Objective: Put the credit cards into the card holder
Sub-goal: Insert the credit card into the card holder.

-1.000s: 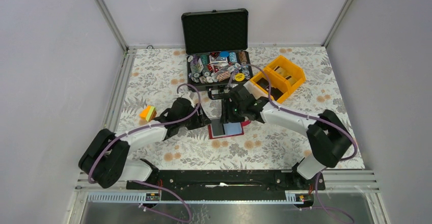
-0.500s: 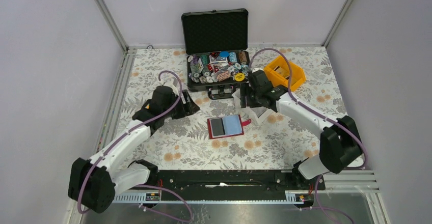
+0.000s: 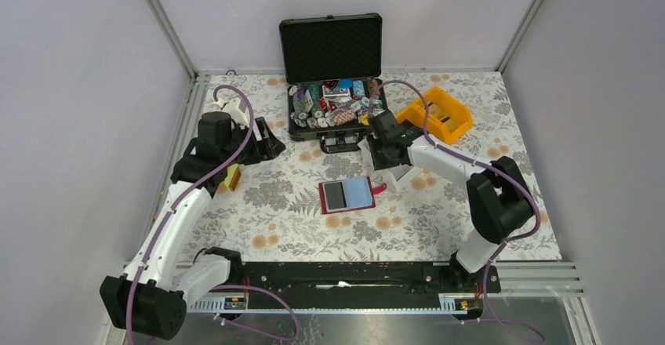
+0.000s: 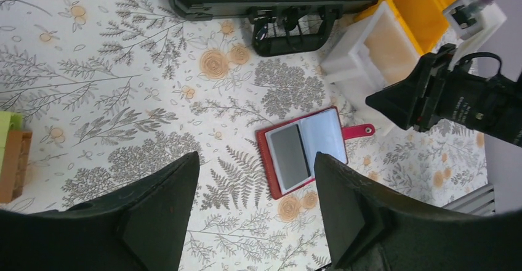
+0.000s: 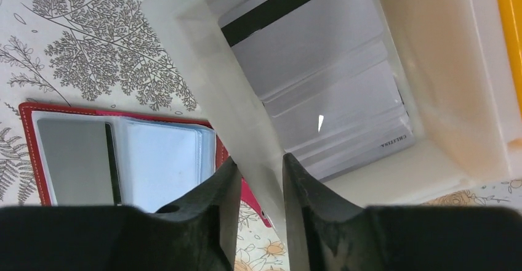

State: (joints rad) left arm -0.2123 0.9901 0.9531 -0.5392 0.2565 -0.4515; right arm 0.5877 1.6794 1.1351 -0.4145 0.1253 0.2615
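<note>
thin cards point(image 5: 326, 92), likely stiff and slippery, lie stacked in a white tray point(image 5: 203, 68) beside the open card holder point(image 5: 28, 114). best pinched by an edge. right tool point(image 5: 258, 158) barely open, empty; left tool point(image 4: 256, 155) wide open, empty.

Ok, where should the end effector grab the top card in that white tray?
Probably take the top credit card, the striped one, by its long edge that steps over the fanned cards below. Come from above: it lies flat, and the walls of the white tray block the sides.
</note>
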